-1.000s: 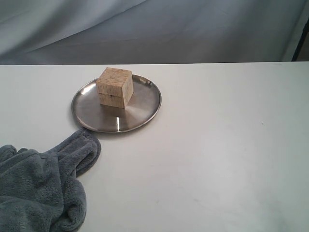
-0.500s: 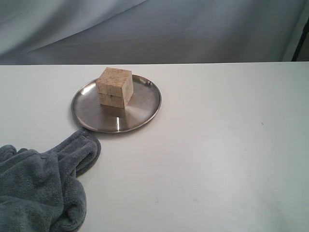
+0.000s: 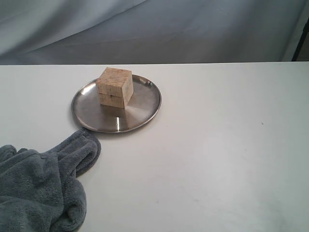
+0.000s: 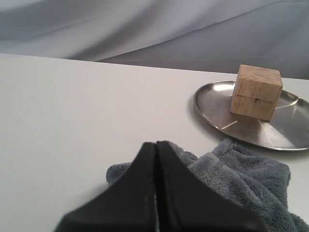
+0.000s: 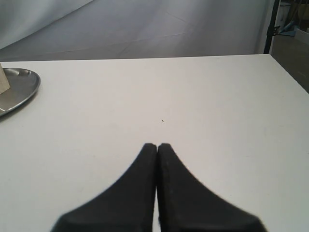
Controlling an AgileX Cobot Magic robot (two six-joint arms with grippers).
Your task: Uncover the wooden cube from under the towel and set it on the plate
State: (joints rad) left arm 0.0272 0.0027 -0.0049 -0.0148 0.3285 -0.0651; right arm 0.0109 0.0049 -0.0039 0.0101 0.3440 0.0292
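Resting flat on plate (image 3: 143,114): cube (image 3: 115,87)

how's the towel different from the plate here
The towel is soft, fluffy and dark blue-grey; the plate is hard, shiny metal. The towel lies bunched in irregular folds; the plate sits flat and round, carrying the wooden cube. The towel runs off the near left edge of the exterior view; the plate is wholly in view, farther back. Both rest on the white table.
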